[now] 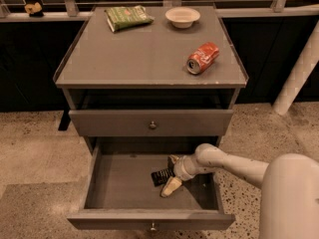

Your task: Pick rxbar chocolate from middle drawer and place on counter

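The middle drawer (pixel 149 219) of the grey cabinet is seen pulled fully out, its shallow grey interior exposed below the closed knobbed drawer (pixel 109 123) above it. The gripper (pixel 168 176) is found inside this open drawer, towards its right half, carried on a cream-coloured arm (pixel 234 166) that is reached in from the lower right. Its two pale fingers (pixel 171 187) are held spread apart, one towards the back of the drawer and one towards the front. The rxbar chocolate (pixel 159 176), a flat bar in a black wrapper, is seen lying on the drawer floor with its right end set between those fingers; whether it is touched by either of them cannot be told, and it is not lifted off the floor of the drawer. On the counter (pixel 149 54) a red soda can (pixel 203 58) is laid on its side near the right edge. A green snack bag (pixel 128 17) is placed at the back left, and a small white bowl (pixel 182 16) is set at the back, right of the bag and well apart from the can. The cabinet is stood on a speckled stone floor (pixel 35 153), and a white post (pixel 299 73) is seen leaning at the far right.
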`<state>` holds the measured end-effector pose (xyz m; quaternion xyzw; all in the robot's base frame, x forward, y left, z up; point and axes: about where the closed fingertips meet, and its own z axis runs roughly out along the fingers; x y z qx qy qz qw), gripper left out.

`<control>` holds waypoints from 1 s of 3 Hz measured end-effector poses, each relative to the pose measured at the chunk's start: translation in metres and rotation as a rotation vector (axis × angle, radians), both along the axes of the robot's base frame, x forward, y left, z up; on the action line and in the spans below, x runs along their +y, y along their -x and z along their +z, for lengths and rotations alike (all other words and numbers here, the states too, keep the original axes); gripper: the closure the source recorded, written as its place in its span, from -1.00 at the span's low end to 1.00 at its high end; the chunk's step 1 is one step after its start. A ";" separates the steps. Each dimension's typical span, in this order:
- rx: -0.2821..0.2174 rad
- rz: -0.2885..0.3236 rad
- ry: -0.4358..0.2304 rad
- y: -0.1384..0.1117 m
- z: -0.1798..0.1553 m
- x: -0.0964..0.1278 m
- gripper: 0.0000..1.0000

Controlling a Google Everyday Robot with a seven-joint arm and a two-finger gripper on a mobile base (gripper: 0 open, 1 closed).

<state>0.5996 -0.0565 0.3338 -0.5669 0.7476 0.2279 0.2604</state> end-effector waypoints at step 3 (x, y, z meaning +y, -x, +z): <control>0.000 0.000 0.000 0.000 0.000 0.000 -0.16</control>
